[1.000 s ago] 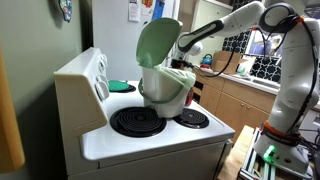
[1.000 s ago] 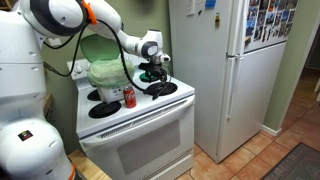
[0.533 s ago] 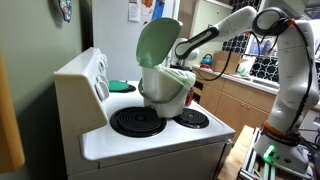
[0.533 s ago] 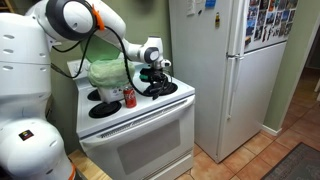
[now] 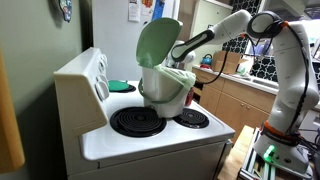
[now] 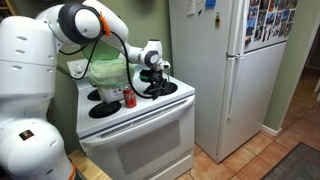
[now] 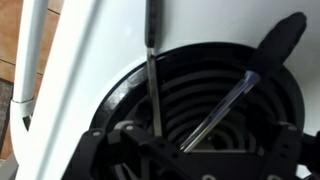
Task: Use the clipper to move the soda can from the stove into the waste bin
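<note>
The tool (image 6: pixel 155 80) is above the clipper (image 7: pixel 190 110), its arms spread. The can (image 6: pixel 128 97), lower centre, is looking light and slippery; squeeze mid-body.

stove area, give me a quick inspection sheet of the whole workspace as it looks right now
surface: white stove with black coil burners, top mostly bare.
job's things: soda can upright on the stove top near the front; waste bin standing on the stove, green lid flipped up; clipper lies over a burner in the wrist view.
clutter: a green item on the stove by the back panel.
hand: hand low over a front burner, apart from the can; jaws open.
cables: orange and black cable along the arm.
surroundings: white fridge beside the stove; wooden cabinets behind.
</note>
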`<action>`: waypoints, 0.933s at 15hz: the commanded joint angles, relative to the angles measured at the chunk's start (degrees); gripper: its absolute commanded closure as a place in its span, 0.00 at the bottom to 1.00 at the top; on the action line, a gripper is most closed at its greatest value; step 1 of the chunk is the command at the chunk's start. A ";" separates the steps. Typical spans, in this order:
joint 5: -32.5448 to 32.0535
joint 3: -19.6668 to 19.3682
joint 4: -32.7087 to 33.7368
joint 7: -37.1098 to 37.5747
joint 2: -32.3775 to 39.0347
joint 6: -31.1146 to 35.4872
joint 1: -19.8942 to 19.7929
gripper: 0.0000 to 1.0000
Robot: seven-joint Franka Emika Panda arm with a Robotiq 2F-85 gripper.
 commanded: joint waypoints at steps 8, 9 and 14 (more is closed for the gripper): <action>-1.99 -0.41 1.42 4.20 0.62 -4.56 0.96 0.20; -1.88 -0.34 1.27 4.26 0.31 -5.03 0.97 0.29; -1.53 -0.28 1.16 4.75 -0.81 -8.22 0.88 0.69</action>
